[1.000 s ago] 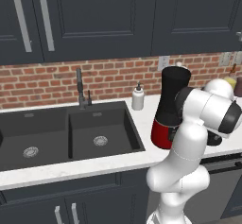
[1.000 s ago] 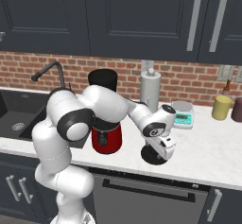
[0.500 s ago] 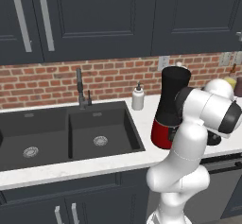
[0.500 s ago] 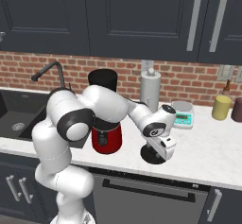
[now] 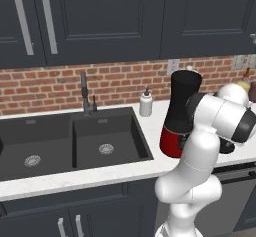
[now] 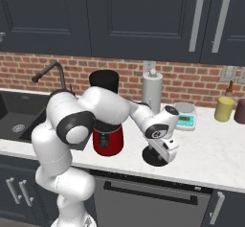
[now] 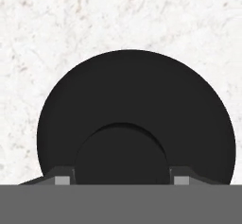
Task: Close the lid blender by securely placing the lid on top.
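The blender (image 5: 182,111) (image 6: 106,120) stands on the white counter, a black jar with an open top on a red base. Its lid (image 7: 137,100) (image 6: 148,156), a flat black disc with a round knob in the middle, lies on the counter just right of the blender. My gripper (image 7: 121,176) (image 6: 160,153) points straight down onto it. In the hand view the two fingertips (image 7: 61,178) press against the knob from either side, so the gripper is shut on the lid's knob. The lid still rests on the counter.
A white pump bottle (image 5: 145,103) stands left of the blender by the black double sink (image 5: 75,141) and faucet (image 5: 85,93). Behind the lid are a steel canister (image 6: 152,89), a small scale (image 6: 184,117) and a yellow jar (image 6: 223,108).
The fingers have closed in on the lid's knob. The arm, lid and blender stay where they were.
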You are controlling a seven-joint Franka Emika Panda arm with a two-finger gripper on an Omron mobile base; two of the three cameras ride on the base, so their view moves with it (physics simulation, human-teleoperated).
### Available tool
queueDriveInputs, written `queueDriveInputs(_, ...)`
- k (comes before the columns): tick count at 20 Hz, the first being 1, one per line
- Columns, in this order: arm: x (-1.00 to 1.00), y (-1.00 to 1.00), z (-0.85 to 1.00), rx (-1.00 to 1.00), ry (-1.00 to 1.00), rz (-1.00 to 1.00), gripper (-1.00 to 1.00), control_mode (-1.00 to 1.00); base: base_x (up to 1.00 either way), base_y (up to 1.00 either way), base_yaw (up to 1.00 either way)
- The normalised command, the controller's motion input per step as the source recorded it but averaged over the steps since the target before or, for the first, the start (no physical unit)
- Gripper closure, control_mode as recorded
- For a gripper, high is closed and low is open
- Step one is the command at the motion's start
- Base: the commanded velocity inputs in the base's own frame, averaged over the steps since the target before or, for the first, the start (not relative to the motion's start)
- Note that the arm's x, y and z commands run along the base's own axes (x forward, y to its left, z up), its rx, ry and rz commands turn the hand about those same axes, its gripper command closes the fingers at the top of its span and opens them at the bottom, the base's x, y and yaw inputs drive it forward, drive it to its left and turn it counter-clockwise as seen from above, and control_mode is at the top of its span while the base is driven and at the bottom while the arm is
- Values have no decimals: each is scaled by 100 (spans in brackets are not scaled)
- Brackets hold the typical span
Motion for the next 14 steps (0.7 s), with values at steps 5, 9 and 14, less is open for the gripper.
queueDriveInputs(5, -48, 0, 58, 0, -17, 0, 100, -100, 0, 0, 0)
queueDriveInputs(9, -57, 0, 93, -2, -28, 0, 100, -100, 0, 0, 0)
queueDriveInputs(14, -40, 0, 100, -4, -30, -4, 100, -100, 0, 0, 0)
